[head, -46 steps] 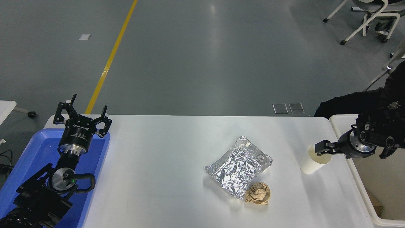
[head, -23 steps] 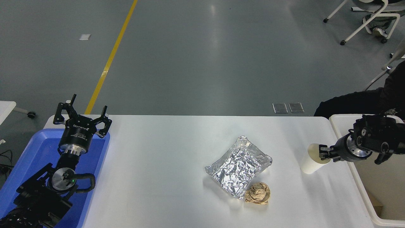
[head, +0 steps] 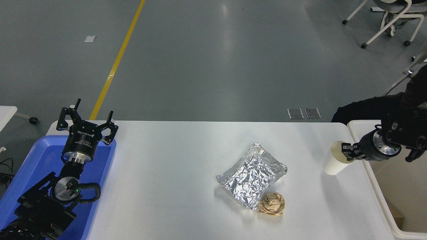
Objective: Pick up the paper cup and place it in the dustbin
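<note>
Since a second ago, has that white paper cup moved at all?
Yes. The paper cup, pinched by the right gripper, has shifted slightly toward the dustbin, away from the foil packet.

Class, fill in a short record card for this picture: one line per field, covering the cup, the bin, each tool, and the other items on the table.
paper cup: tilted, lifted at its rim, near the table's right edge
right tool: shut on the paper cup's rim
dustbin: off-white tub just right of the table
left tool: open, parked over the blue tray
other items: crumpled foil container, brown paper ball touching its near corner
cup in dustbin: not yet
</note>
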